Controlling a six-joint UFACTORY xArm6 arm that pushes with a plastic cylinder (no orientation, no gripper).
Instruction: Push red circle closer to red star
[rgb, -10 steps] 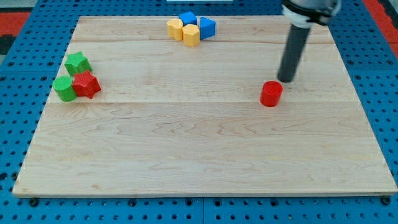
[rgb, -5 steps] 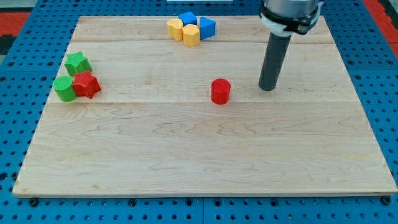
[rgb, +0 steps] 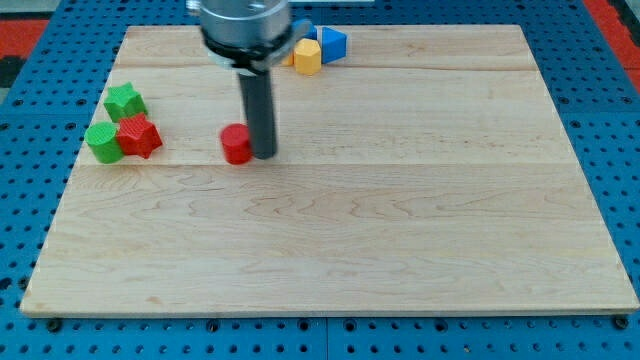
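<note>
- No claw shows, only a rod; my tip (rgb: 263, 155) presses the right side of the red circle (rgb: 236, 144), ready to shove it left.
- The red star (rgb: 138, 136) sits near, left of the circle, between green blocks (rgb: 103, 142).
- The table (rgb: 400, 250) lies bare to the circle's right.

Landmark: red circle (rgb: 236, 144). My tip (rgb: 264, 154) sits touching or just beside it on the view's right, so that side is blocked by the rod. To the view's left of the red circle, bare board runs up to the red star (rgb: 138, 136), nothing between them. Red star is hemmed in: green round block (rgb: 102, 142) touching on its far left, green star (rgb: 125, 101) just above-left. Above the red circle, toward the view's top, the arm body covers part of a cluster; a yellow block (rgb: 307, 57) and a blue block (rgb: 333, 42) show there, close together. Below and to the right of the red circle the wooden board (rgb: 400, 250) is open all the way.
</note>
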